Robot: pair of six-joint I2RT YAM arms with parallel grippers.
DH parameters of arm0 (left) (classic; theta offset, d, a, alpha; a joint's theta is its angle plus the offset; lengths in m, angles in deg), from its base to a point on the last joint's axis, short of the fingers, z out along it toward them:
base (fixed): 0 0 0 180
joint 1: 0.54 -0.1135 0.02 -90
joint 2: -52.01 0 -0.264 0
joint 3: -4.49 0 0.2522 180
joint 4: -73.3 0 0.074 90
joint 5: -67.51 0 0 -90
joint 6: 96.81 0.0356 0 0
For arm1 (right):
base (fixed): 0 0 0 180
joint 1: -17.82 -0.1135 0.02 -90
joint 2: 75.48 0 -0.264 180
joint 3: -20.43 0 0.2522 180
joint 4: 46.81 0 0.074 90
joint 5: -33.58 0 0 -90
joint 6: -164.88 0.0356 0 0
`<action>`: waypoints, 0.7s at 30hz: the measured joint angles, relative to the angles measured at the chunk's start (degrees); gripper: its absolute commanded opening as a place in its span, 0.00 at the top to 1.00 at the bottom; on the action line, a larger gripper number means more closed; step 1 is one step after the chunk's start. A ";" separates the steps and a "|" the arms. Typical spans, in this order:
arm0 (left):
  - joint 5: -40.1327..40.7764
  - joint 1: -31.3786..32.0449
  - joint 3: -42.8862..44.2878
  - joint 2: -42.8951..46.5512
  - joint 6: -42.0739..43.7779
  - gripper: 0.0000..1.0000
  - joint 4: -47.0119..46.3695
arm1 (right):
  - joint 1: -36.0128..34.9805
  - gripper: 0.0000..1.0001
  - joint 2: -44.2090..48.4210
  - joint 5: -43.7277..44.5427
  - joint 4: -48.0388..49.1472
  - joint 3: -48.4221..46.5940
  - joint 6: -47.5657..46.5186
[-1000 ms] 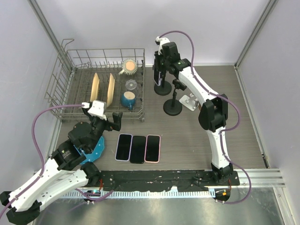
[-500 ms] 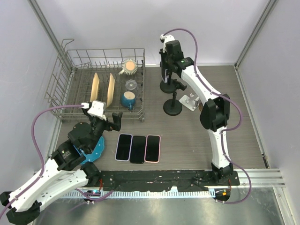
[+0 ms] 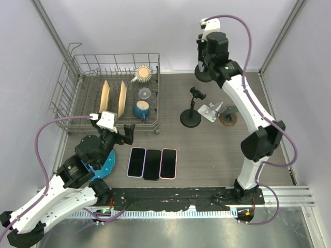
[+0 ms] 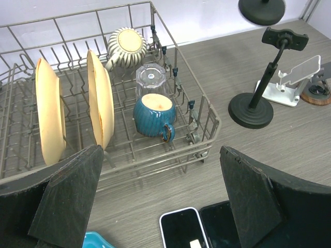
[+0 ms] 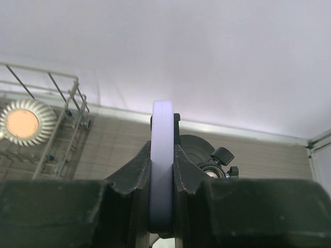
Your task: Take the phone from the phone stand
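Pale wall [image 5: 217, 51], wrist and top views: phone [image 5: 162, 124] clamped in right claw [image 5: 162, 161]; left claw [image 4: 160, 155] agape.

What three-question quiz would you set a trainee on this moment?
1. True or false: the right gripper is shut on a phone.
2. How many other phones lie flat on the table?
3. The blue mug is: A) in the dish rack, B) on the table, C) held by the right gripper.
Key: 1 true; 2 three; 3 A.
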 measured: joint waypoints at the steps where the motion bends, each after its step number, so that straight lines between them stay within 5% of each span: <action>1: 0.00 0.00 -0.02 0.04 0.00 0.00 -0.02 | -0.02 0.99 2.16 0.37 0.44 0.79 -0.11; 12: -0.24 0.00 -0.04 0.24 0.00 0.00 -0.07 | -0.13 0.99 27.67 0.79 -0.63 12.94 0.98; 21: -1.44 0.00 -0.04 -0.02 0.00 0.00 -0.22 | -0.13 0.99 47.65 -5.22 -10.71 27.80 6.60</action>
